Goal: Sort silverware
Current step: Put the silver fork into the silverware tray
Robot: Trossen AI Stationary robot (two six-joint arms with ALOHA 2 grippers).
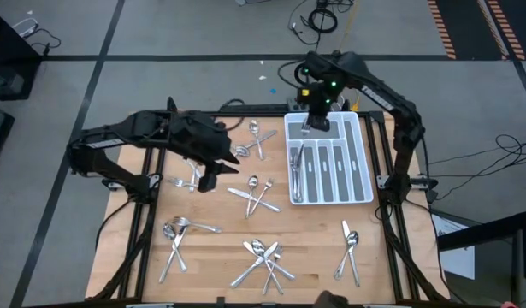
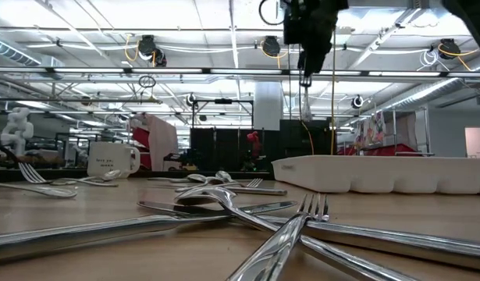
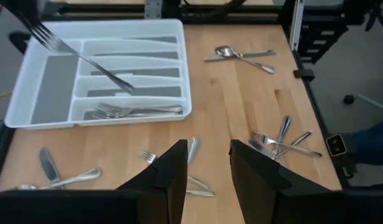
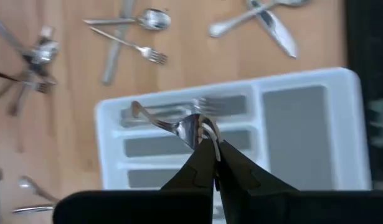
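Loose forks, spoons and knives lie in small heaps on the wooden table, such as one heap near the front edge and another at mid-table. Several forks lie in one compartment of the white divided tray. My right gripper hovers above the tray's far end, shut on a fork. My left gripper is open and hangs over the table left of the tray, above a loose fork and knife, touching nothing. My right gripper pinches the fork by its tined end between the two fingers, coming from above. The fork is lifted clear. Its handle slants down and away from the fingers over the tray's compartments.
A white mug stands at the table's far left in the low view. Other pieces lie at the table's right front and left front. Black frame rails run along the table's sides. Several tray compartments hold nothing.
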